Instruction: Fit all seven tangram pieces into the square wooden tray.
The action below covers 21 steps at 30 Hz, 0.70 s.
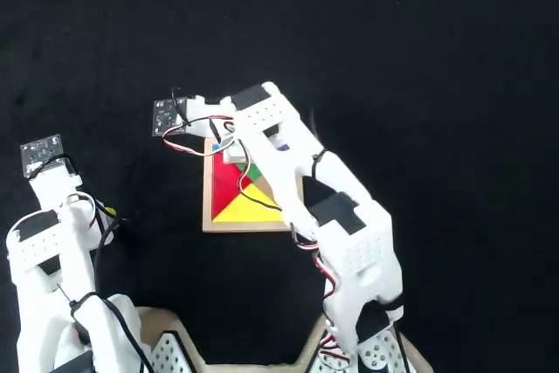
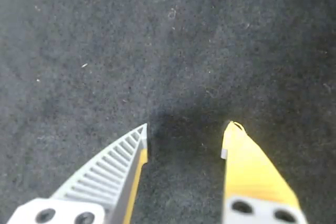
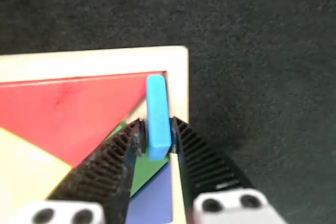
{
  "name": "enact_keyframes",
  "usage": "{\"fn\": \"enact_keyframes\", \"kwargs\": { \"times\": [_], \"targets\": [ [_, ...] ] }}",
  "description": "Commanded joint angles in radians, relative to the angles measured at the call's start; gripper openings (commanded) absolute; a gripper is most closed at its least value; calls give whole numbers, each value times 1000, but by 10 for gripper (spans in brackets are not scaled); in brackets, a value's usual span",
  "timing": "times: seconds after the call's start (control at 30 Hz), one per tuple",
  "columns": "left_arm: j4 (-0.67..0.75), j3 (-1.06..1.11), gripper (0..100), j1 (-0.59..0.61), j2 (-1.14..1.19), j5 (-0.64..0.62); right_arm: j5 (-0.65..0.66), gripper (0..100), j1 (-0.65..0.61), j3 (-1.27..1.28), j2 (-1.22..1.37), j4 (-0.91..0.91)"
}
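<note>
The right gripper (image 3: 156, 125) is pinching a flat blue piece (image 3: 156, 98) on edge at a corner of the square wooden tray (image 3: 105, 59), beside the red triangle (image 3: 73, 108); the left gripper (image 2: 185, 128) is hanging spread over the fuzzy black surface (image 2: 157, 35).

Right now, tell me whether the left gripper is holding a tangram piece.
No, the left gripper hangs open over the black cloth, holding nothing.

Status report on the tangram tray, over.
Right gripper shut on blue piece, edge-up at tray corner. Left gripper open above black cloth. Red piece, yellow piece seated.
</note>
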<state>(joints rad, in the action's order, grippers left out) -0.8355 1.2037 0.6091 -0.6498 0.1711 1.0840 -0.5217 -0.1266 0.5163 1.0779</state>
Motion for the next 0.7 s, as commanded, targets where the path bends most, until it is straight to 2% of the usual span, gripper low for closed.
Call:
{"fn": "enact_keyframes", "kwargs": {
  "times": [0.0, 0.23, 0.67],
  "targets": [
    [3, -2, 234, 12, -20, -12, 2, 82, 21, -13, -48, 51],
    [3, -2, 234, 12, -20, -12, 2, 82, 21, -2, -113, 121],
    [3, -2, 234, 12, -20, -14, 2, 81, 23, -5, -114, 55]
  ]
}}
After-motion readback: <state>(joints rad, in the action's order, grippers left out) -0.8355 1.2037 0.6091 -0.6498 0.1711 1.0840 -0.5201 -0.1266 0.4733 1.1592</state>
